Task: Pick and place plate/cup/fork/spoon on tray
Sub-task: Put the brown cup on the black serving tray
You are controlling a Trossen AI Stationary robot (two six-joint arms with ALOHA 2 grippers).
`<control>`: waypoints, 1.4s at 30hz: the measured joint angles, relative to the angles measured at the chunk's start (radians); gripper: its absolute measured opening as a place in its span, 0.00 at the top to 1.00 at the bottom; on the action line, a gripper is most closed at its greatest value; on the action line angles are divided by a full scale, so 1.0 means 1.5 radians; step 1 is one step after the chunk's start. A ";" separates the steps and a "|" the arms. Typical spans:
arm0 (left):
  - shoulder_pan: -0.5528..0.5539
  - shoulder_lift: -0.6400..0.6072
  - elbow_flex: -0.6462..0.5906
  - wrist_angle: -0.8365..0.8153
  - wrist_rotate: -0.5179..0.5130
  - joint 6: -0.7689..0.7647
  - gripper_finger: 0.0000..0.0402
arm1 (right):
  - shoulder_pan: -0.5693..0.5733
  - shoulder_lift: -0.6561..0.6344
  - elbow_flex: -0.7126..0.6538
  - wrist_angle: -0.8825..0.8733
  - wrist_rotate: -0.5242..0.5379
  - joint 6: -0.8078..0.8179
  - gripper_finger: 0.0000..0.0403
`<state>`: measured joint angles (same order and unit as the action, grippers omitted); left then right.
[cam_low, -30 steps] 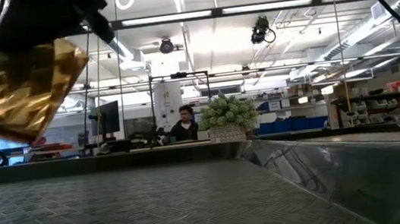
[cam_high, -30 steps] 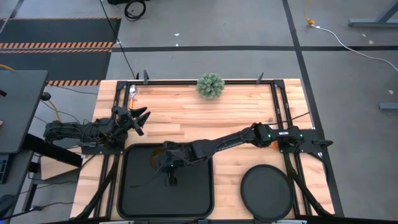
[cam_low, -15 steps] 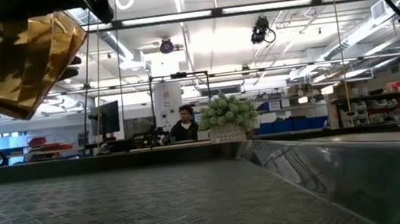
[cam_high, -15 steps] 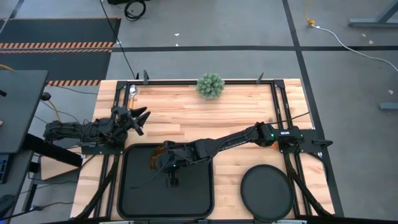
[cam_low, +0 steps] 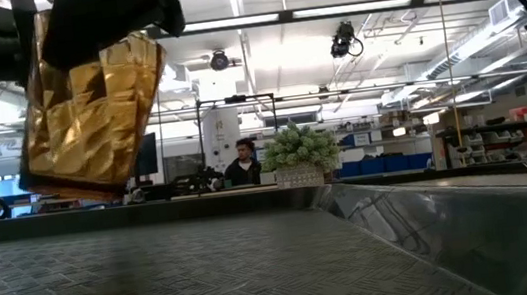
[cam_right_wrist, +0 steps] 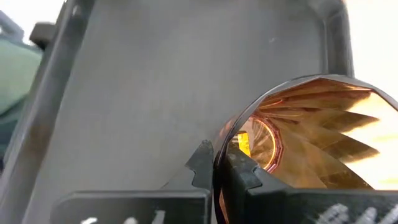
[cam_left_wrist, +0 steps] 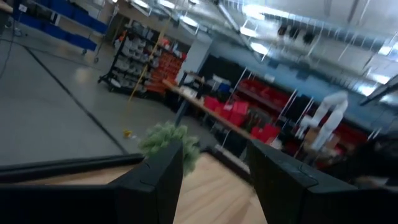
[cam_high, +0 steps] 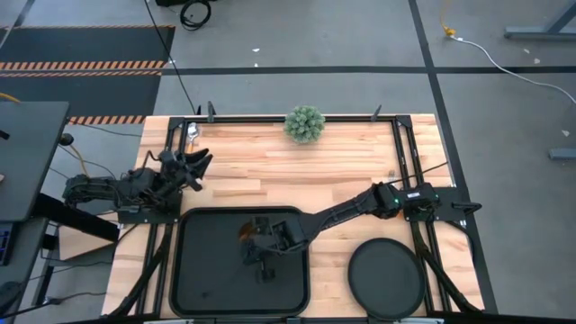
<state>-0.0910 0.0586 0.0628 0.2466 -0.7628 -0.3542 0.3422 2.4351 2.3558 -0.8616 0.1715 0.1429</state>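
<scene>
Over tray (cam_high: 193, 270): cup (cam_high: 247, 232) in R gripper (cam_high: 255, 241)

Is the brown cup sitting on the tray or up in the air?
Up in the air: the cup hangs above the tray, its rim pinched by the right tool.

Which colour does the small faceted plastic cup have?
Translucent amber-brown cup, shown best in the low view.

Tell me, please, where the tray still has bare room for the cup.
The tray is bare left of the right gripper, which holds the cup above its middle. Bare wood lies between the plant and tray. The plate fills the near-right corner.
</scene>
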 joint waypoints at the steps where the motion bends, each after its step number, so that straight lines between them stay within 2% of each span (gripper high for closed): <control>1: 0.000 0.000 0.000 0.002 0.000 0.000 0.54 | 0.002 0.000 0.000 -0.006 0.005 -0.001 0.96; 7: 0.000 0.000 0.000 -0.004 0.000 -0.023 0.54 | -0.001 0.000 0.000 -0.062 0.013 0.027 0.96; 10: 0.000 0.000 0.000 -0.028 0.000 -0.041 0.54 | -0.007 0.000 0.000 -0.071 0.039 0.051 0.96; 15: 0.000 0.000 0.000 -0.130 0.018 -0.091 0.54 | -0.016 0.000 0.000 -0.070 0.049 0.060 0.92; 20: 0.000 0.001 0.003 -0.235 0.033 -0.177 0.54 | -0.017 0.000 0.000 -0.068 0.081 0.080 0.83; 31: -0.003 0.056 0.003 -0.234 0.084 -0.175 0.54 | -0.015 -0.004 0.000 -0.050 0.116 0.074 0.60; 38: -0.003 0.111 0.002 -0.235 0.075 -0.173 0.54 | 0.010 -0.061 0.001 -0.090 0.230 0.080 0.59; 42: -0.003 0.145 0.002 -0.235 0.099 -0.175 0.54 | 0.026 -0.074 0.001 -0.118 0.242 0.099 0.59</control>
<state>-0.0956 0.2760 0.0663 -0.1056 -0.6147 -0.6170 0.3804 2.3241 2.3566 -1.0389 0.5343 0.2914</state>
